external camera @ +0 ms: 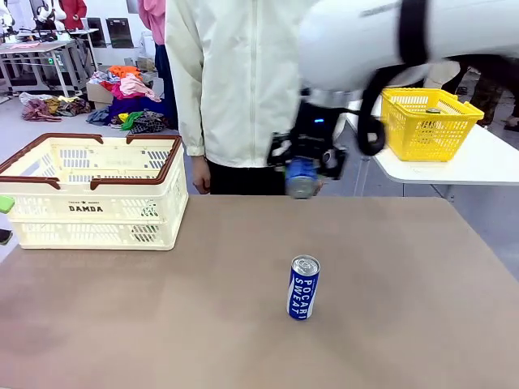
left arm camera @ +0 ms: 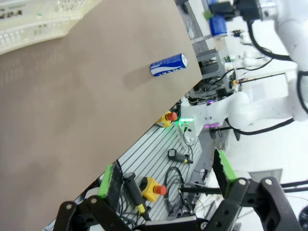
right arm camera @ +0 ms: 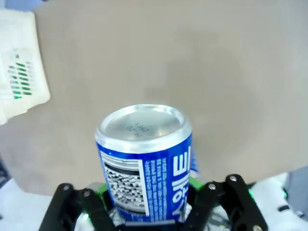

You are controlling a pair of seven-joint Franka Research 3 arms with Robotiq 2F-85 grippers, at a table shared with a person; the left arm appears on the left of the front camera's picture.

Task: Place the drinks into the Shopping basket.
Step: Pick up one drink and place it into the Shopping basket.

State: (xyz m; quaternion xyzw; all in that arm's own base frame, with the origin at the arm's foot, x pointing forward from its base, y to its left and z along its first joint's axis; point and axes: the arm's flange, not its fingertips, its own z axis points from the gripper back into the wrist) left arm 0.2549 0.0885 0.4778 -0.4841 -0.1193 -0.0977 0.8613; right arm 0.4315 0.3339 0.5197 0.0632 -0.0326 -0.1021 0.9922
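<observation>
Above the far middle of the table (external camera: pixel 162 316), the right gripper (external camera: pixel 306 168) pinches a blue can (external camera: pixel 300 180) whose long axis runs out along the fingers, and the Shopping basket (external camera: pixel 49 212) lies well apart at nine o'clock, while a second blue can (external camera: pixel 304 288) stands upright at six o'clock.

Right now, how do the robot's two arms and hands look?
The white rounded right arm carries a black band and a looping black cable. Its right hand is black with a small blue light. The left hand has black linked fingers with green pads.
</observation>
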